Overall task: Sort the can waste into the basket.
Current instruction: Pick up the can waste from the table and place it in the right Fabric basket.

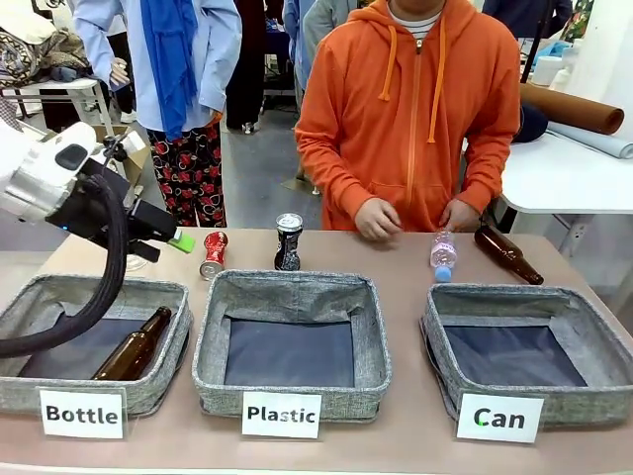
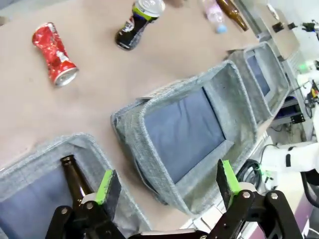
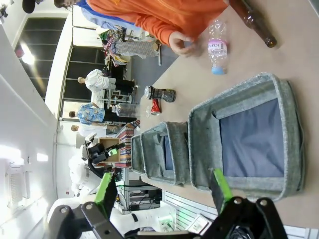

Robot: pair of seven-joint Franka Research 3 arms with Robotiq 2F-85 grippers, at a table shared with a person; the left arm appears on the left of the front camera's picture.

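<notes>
Nearest the robot, three grey baskets stand in a row on the table (image 1: 396, 259). The left basket, labelled "Bottle" (image 1: 148, 394), holds a brown glass bottle (image 1: 134, 348) lying aslant. The middle "Plastic" basket (image 1: 351, 401) and the right "Can" basket (image 1: 584, 404) show bare dark lining. The left arm reaches in over the "Bottle" basket, and its left pincer (image 2: 167, 181) is released, green pads spread wide high up toward the far right side of the "Bottle" basket. The right pincer (image 3: 162, 189) hangs released short of the "Can" basket. Behind the baskets, the red can (image 1: 213, 253) sits just past the left pincer's tip, its silver end toward the robot. The black can (image 1: 288, 241) stands upright beside it. Both are well apart from the "Can" basket. Farther right lie a clear plastic bottle (image 1: 443, 254) and another brown bottle (image 1: 507, 254). The person's hands (image 1: 376, 218) rest at the far edge.
</notes>
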